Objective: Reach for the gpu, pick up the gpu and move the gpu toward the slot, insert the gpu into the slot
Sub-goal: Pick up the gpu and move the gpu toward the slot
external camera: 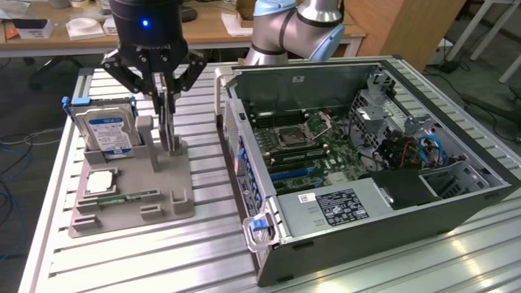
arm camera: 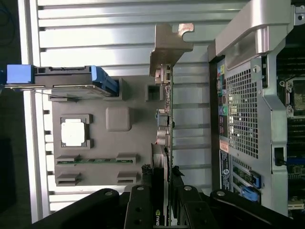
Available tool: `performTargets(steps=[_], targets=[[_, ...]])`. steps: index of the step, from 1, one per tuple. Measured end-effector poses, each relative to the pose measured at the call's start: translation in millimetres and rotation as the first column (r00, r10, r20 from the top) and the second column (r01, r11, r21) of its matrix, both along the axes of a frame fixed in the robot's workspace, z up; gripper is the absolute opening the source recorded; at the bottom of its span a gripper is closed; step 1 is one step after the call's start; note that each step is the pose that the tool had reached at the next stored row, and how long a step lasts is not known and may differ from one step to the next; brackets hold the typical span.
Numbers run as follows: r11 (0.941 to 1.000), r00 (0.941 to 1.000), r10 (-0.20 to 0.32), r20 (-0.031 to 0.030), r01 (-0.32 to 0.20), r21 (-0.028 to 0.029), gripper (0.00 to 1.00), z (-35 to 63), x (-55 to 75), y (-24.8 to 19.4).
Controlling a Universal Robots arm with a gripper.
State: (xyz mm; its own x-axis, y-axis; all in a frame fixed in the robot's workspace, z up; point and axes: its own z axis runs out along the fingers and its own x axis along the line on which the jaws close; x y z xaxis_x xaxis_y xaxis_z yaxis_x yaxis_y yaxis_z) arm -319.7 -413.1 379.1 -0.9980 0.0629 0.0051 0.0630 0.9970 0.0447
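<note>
Beside the hard drive (external camera: 110, 131), the gripper (external camera: 167, 96) clamped the upright gpu (external camera: 169, 133); the case wall (external camera: 233, 125) separated it from the motherboard (external camera: 321, 146).

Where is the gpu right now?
On the exterior view's left, the gpu stands upright in the grey holder, beside the hard drive, held by the gripper.

robot arm (external camera: 281, 27): 1
gripper (external camera: 167, 91): 1
gpu (external camera: 168, 128): 1
grey holder tray (external camera: 163, 183): 1
hard drive (external camera: 110, 131): 1, at 10 o'clock on the tray in the exterior view
loose CPU chip (external camera: 99, 181): 1
memory stick (external camera: 129, 198): 1
computer case (external camera: 366, 232): 1, at 3 o'clock of the tray
motherboard (external camera: 326, 149): 1
CPU socket (external camera: 294, 135): 1
blue slot (external camera: 291, 174): 1 that I can make out
power supply (external camera: 338, 207): 1
slatted metal table (external camera: 146, 256): 1
wooden desk (external camera: 204, 27): 1, at 12 o'clock behind it all
</note>
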Motion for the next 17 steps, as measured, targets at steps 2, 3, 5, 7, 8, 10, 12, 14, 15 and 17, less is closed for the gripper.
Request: performTargets(steps=[2,3,5,7,8,10,12,14,15,17], targets=[[1.0000,1.0000,0.000,0.0000,0.000,0.0000,0.26,6.1,0.0,0.0],[1.0000,1.0000,0.000,-0.0001,0.000,-0.0001,0.26,9.1,0.0,0.0],[1.0000,1.0000,0.000,0.0000,0.000,0.0000,0.26,14.8,0.0,0.0],[1.0000,1.0000,0.000,0.0000,0.000,0.0000,0.26,20.7,0.0,0.0],[1.0000,1.0000,0.000,0.0000,0.000,0.0000,0.26,23.4,0.0,0.0],[1.0000,1.0000,0.000,0.0000,0.000,0.0000,0.26,28.6,0.0,0.0],[1.0000,1.0000,0.000,-0.0001,0.000,0.0000,0.26,33.3,0.0,0.0],[1.0000,1.0000,0.000,-0.0001,0.000,0.0000,0.26,37.7,0.0,0.0],[1.0000,1.0000,0.000,-0.0001,0.000,-0.0001,0.26,39.7,0.0,0.0],[1.0000,1.0000,0.000,-0.0001,0.000,0.0000,0.26,42.1,0.2,0.0]])
